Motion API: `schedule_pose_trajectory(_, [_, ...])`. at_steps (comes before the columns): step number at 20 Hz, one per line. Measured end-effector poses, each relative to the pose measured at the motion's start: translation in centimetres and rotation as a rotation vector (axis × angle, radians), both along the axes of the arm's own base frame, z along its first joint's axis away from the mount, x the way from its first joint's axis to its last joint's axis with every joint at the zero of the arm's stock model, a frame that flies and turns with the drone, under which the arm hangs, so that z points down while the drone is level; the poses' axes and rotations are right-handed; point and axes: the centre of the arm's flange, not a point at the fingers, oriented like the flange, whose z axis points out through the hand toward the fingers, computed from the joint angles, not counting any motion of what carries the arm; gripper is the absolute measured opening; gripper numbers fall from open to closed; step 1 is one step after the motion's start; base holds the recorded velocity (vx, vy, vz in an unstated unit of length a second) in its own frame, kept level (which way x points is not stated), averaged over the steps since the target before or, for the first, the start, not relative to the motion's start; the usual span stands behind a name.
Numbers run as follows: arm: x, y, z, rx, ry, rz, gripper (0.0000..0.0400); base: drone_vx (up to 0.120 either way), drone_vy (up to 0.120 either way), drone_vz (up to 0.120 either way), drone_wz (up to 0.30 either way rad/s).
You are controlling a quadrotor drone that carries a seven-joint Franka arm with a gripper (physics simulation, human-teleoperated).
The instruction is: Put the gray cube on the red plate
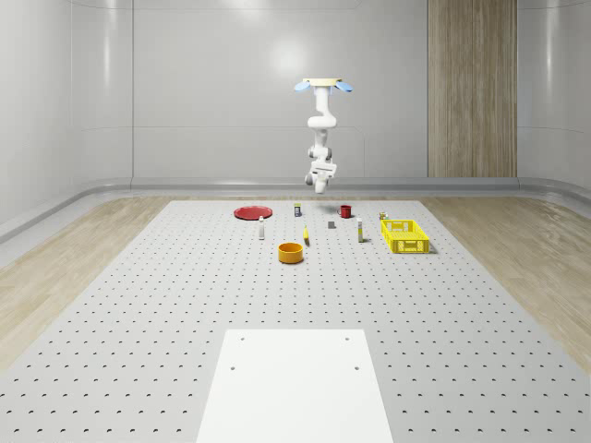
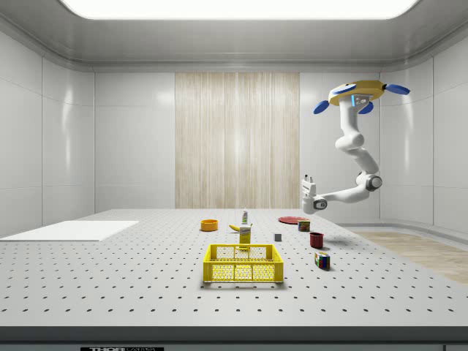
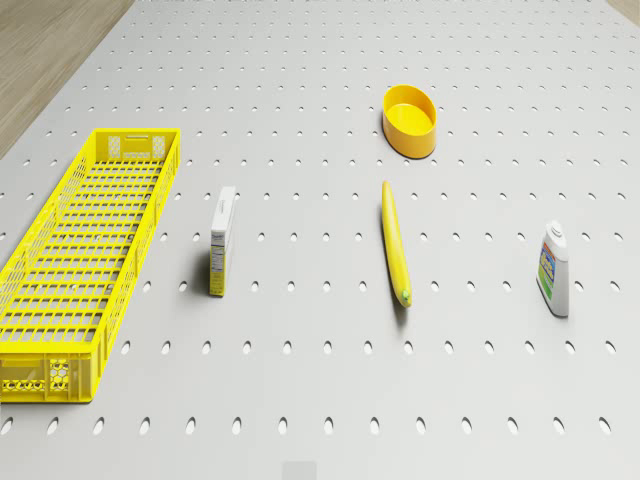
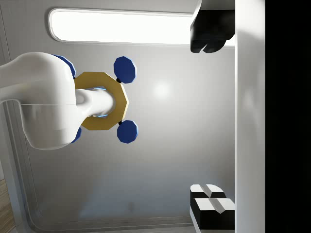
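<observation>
perforated table (image 1: pixel 138 314) | red plate (image 1: pixel 251 213) | orange bowl (image 1: pixel 291 252) | yellow crate (image 1: pixel 404 235) | banana (image 3: pixel 394 243)

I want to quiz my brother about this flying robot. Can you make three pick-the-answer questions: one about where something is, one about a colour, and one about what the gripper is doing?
1. Where is the gray cube?
A on the table, apart from the red plate
B on the plate
C inside the bowl

2. What colour is the crate?
A green
B blue
C yellow

3. How is the gripper?
A shut on the cube
B open and empty
C resting on the table

Answers:
1 A: the cube sits on bare table, away from the plate.
2 C: its mesh walls are yellow.
3 B: it hangs in the air, below the drone hovering over the table, fingers apart, holding nothing.
</observation>
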Motion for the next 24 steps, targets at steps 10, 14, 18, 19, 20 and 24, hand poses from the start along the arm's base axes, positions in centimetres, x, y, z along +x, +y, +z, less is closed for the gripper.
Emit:
schedule_pose_trajectory(10, [0.1,6.1,-3.9,-0.743,-0.005,-0.023,0.04,0.12,0.0,-0.048,0.0])
schedule_pose_trajectory(14, [0.2,8.1,-9.8,-1.382,-0.004,-0.043,0.04,0.12,0.0,-0.12,0.0])
schedule_pose_trajectory(18, [0.5,6.0,-15.8,-2.036,-0.001,-0.066,0.04,0.12,0.0,-0.12,0.0])
schedule_pose_trajectory(19, [0.5,5.1,-16.8,-2.171,-0.001,-0.071,0.04,0.12,0.0,-0.12,0.0])
schedule_pose_trajectory(20, [0.5,4.3,-17.6,-2.29,0.0,-0.074,0.04,0.12,0.0,-0.12,0.0])
schedule_pose_trajectory(24, [0.6,1.4,-19.2,-2.623,0.002,-0.081,0.04,0.12,0.0,-0.12,0.0])
